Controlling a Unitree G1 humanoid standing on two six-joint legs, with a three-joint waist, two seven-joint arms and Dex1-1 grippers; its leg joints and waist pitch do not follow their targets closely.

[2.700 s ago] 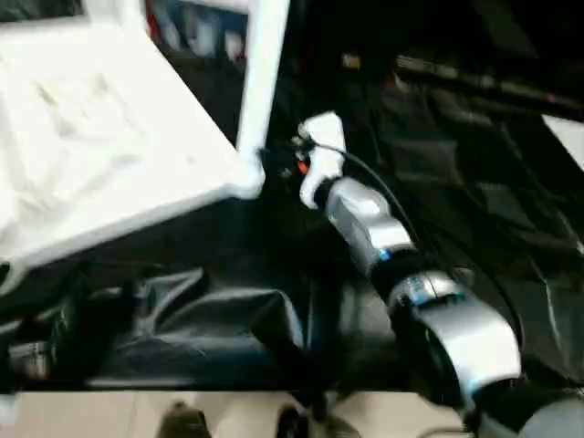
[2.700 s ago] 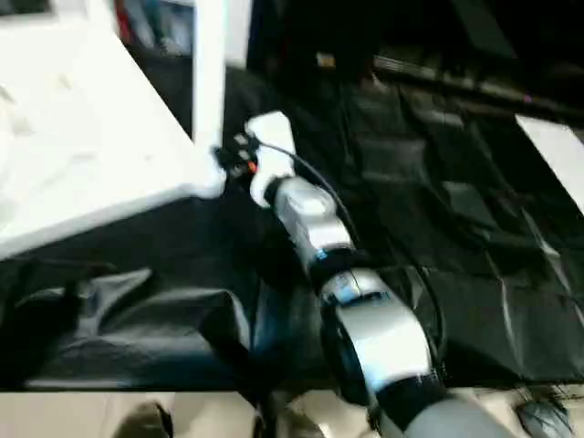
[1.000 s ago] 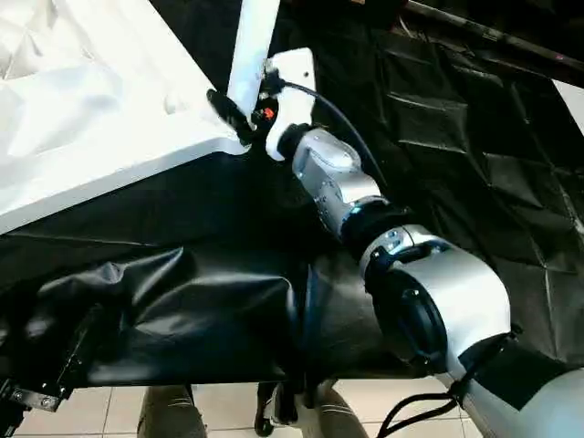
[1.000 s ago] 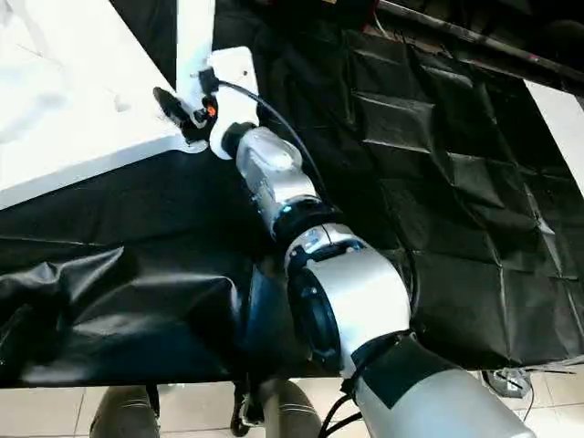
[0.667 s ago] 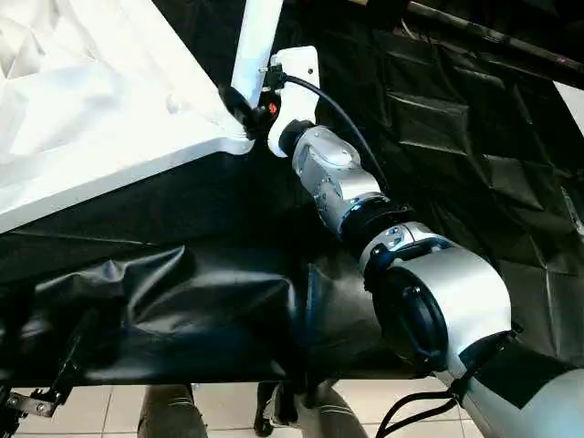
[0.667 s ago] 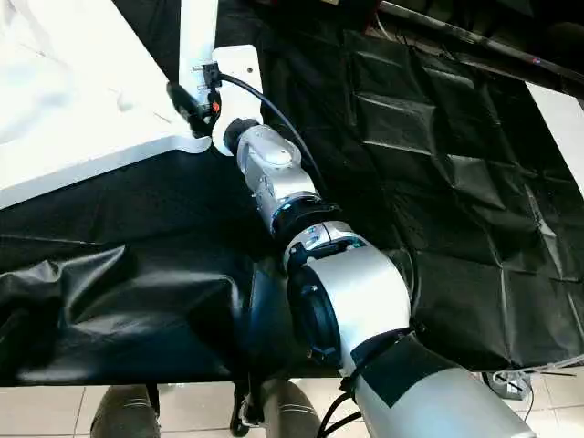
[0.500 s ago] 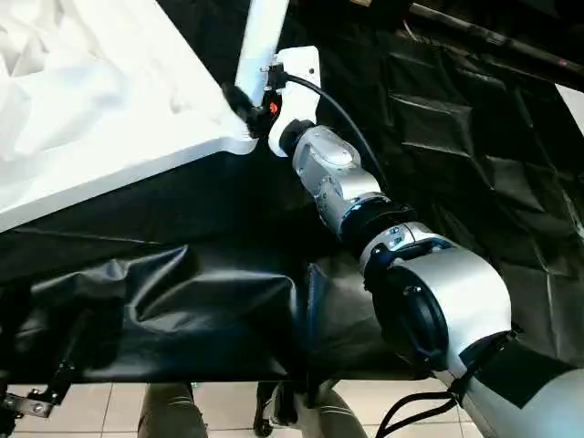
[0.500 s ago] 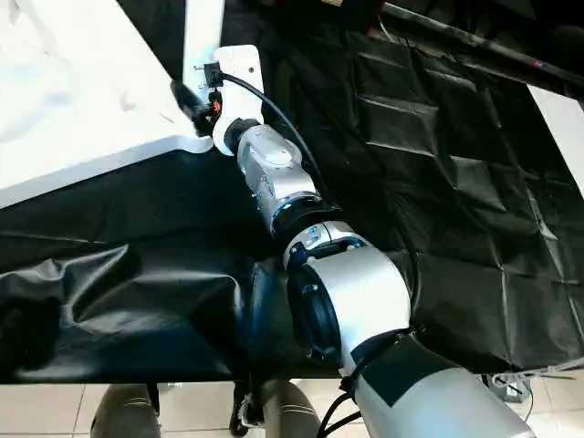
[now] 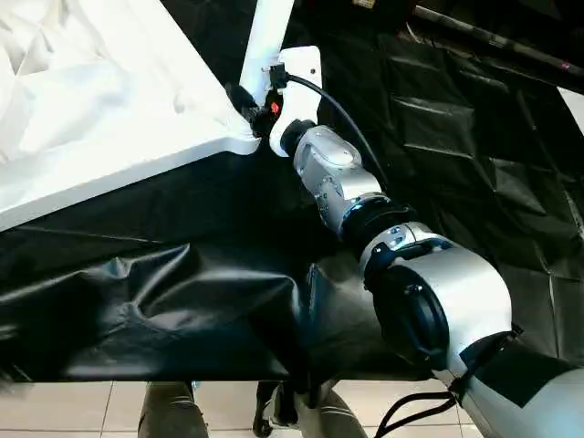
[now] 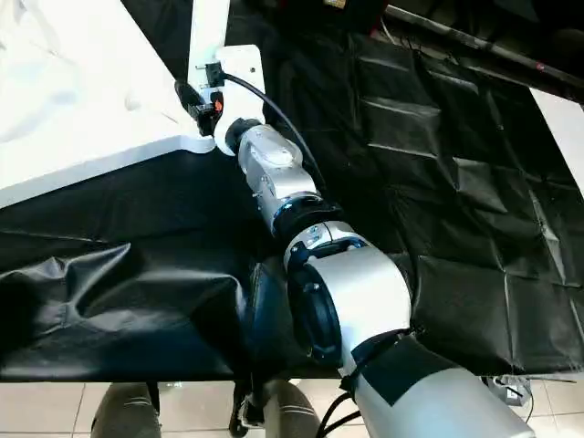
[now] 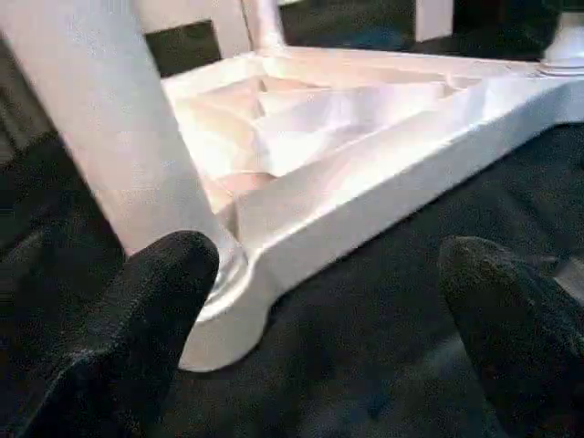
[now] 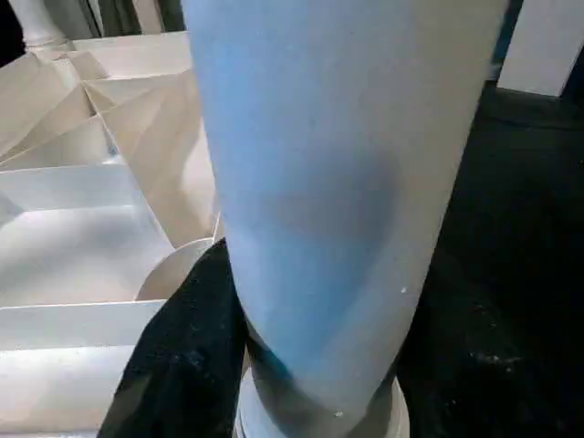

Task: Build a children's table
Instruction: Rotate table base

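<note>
The children's table top (image 9: 100, 119) lies upside down on the black cloth, ribbed underside up. A white leg (image 9: 269, 23) stands upright in its near right corner socket. My right gripper (image 9: 255, 100) is at that leg's base, shut around it. In the right wrist view the leg (image 12: 338, 182) sits between the jaws, with one black finger (image 12: 187, 365) pressed against its side. In the left wrist view my left gripper (image 11: 333, 319) is open, its fingertips (image 11: 155, 310) wide apart before another corner. A second leg (image 11: 119, 137) stands in that corner.
Creased black cloth (image 9: 456, 137) covers the work table and hangs over its front edge. Tiled floor (image 9: 91, 415) shows below. A white panel (image 10: 566, 119) lies at the far right edge. More upright legs (image 11: 433, 14) rise at the top's far corners.
My right gripper's fingers have closed in on the base of the leg. The view has shifted slightly. The left gripper has stayed open.
</note>
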